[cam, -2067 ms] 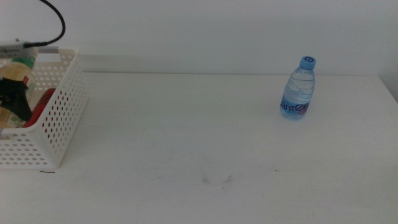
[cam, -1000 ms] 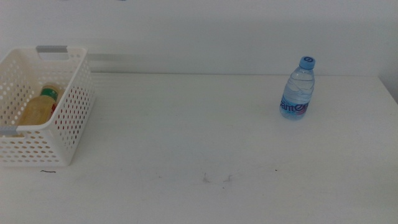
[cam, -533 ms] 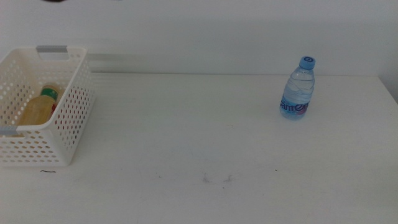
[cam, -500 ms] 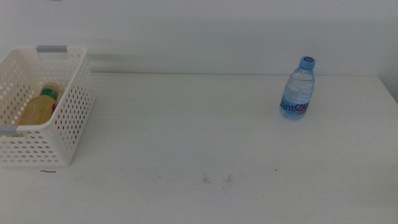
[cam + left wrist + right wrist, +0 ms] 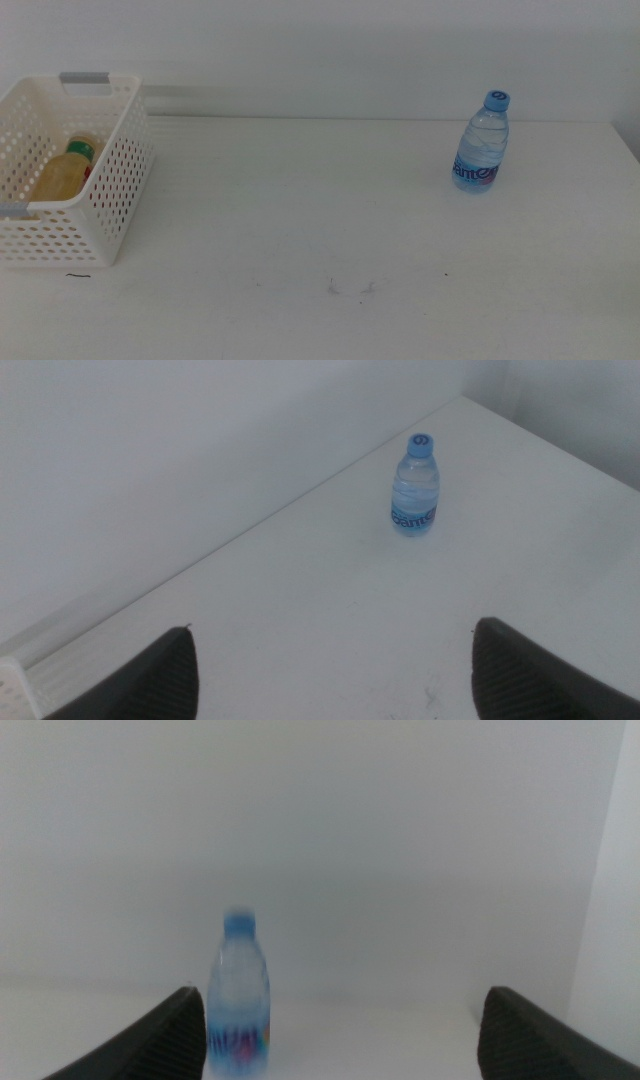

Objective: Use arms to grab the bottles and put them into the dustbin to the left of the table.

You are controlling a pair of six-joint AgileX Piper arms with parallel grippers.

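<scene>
A small clear water bottle (image 5: 481,143) with a blue cap and label stands upright at the far right of the white table (image 5: 300,200). The white perforated dustbin (image 5: 112,190) sits at the table's left edge, and a bottle of yellow liquid (image 5: 62,172) lies inside it. Neither arm shows in the middle view. My left gripper (image 5: 330,680) is open, high over the table, with the water bottle (image 5: 415,488) far ahead of it. Held low, my right gripper (image 5: 345,1040) is also open, and the water bottle (image 5: 238,1002) shows blurred in front of it.
The dustbin has a grey handle bar (image 5: 85,77) on its far rim. A white wall runs behind the table. Faint scuff marks (image 5: 350,288) lie near the front middle of the table.
The left gripper that held the yellow bottle inside the dustbin has let it go and left the middle view. The dustbin now sits level. The water bottle has not moved.
</scene>
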